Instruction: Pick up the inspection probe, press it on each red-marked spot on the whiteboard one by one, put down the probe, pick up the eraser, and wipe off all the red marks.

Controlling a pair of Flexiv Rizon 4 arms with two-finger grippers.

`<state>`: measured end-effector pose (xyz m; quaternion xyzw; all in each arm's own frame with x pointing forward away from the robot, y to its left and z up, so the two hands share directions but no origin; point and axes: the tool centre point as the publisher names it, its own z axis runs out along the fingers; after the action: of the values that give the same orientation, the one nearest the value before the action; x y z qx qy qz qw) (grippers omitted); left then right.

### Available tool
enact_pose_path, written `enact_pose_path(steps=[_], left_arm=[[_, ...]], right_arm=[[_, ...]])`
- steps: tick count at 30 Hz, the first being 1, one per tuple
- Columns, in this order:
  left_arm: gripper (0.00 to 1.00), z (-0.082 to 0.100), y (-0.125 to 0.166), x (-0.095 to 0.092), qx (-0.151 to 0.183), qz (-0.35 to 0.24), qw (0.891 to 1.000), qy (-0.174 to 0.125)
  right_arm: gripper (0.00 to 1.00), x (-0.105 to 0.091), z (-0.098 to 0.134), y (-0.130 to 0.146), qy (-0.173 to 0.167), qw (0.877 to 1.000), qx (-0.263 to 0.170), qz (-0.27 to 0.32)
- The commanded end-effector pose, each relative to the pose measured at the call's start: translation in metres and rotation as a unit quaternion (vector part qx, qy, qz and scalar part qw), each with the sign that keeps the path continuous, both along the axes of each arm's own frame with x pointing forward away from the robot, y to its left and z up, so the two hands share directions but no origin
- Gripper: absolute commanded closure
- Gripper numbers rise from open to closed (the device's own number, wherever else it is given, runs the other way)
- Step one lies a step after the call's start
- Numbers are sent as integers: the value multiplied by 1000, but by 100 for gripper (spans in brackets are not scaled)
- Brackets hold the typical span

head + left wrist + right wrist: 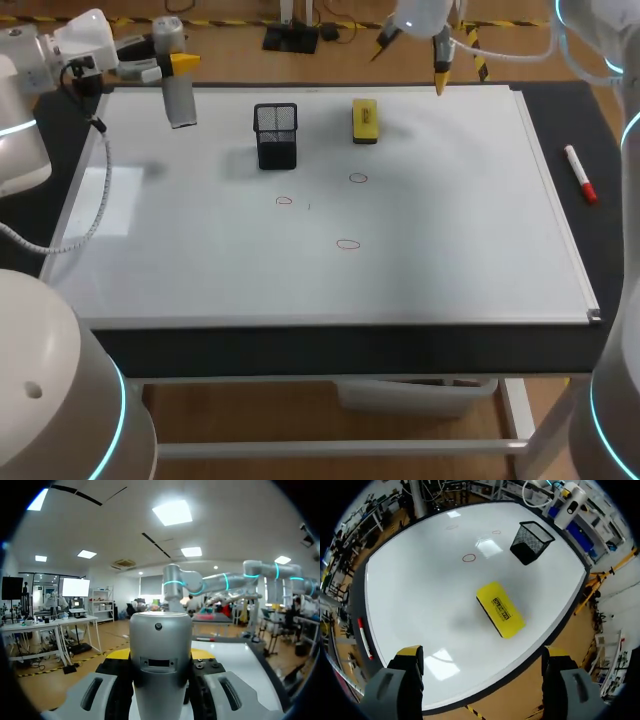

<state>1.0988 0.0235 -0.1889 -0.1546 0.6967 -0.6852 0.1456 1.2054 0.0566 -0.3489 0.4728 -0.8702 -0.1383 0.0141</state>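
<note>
- The left fingers [97,692] are gripping the probe [180,100], a smooth silver cylinder, from two sides around its body.
- In the head view the probe is hanging upright at the upper left of the frame, over the far left corner of the whiteboard [450,220]. Its lower end is not touching the board.
- The right fingers [409,655] are standing wide open and holding nothing. The yellow eraser [500,609] is lying flat on the board ahead of them.
- Three red marks [347,243] are sitting near the middle of the frame, well apart from the probe.
- A black mesh cup [276,135] is standing near the eraser, on its left. A marker pen [580,175] is lying on the table [560,110] at the right edge.
- The probe is looking stiff, metallic and rather slippery, so I am judging that a firm hold on its middle and a straight, gentle press are needed.
- The eraser is looking light, and its two long sides seem best for taking hold.
</note>
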Motion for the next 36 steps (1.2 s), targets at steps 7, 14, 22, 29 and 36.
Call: enact_pose_path(steps=[7, 14, 22, 29, 36], left_arm=[[100, 1, 0, -1, 0, 1, 1000, -1], [100, 1, 0, -1, 0, 1, 1000, -1], [100, 1, 0, -1, 0, 1, 1000, -1], [100, 1, 0, -1, 0, 1, 1000, -1], [100, 1, 0, -1, 0, 1, 1000, -1]], right_arm=[[0, -4, -5, 26, 36, 985, -76, 148], [0, -10, -14, 36, 25, 973, -44, 223], [0, -16, -19, 39, 6, 959, -5, 282], [0, -18, -26, 47, -8, 958, 0, 287], [0, -19, -31, 62, -18, 960, -2, 280]])
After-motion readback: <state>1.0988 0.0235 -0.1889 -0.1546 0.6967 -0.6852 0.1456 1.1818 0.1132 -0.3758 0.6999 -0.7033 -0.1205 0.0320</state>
